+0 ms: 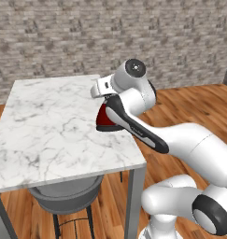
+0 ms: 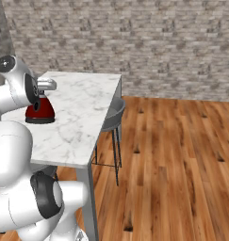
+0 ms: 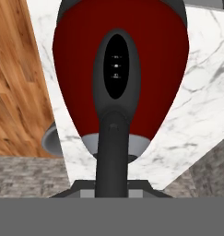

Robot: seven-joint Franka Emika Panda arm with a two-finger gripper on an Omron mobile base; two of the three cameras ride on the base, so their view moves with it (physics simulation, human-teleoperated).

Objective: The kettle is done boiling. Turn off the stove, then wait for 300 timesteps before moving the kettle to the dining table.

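Observation:
The small red kettle (image 1: 103,117) stands near the right edge of the white marble dining table (image 1: 49,126), its dark base on or just above the top. My gripper (image 1: 104,97) comes down on it from above and is shut on its dark looped handle. From the other side, the kettle (image 2: 39,111) sits under the gripper (image 2: 41,92) at the table's (image 2: 83,117) near left part. In the hand view the dark handle (image 3: 112,138) runs up from the gripper (image 3: 112,190) over the red body (image 3: 81,69). The stove is out of view.
A grey round stool (image 1: 66,196) is tucked under the table's near edge, and a stool (image 2: 114,116) stands at its right side. Wooden floor (image 2: 172,160) stretches to the right, with a brick wall (image 2: 134,42) behind.

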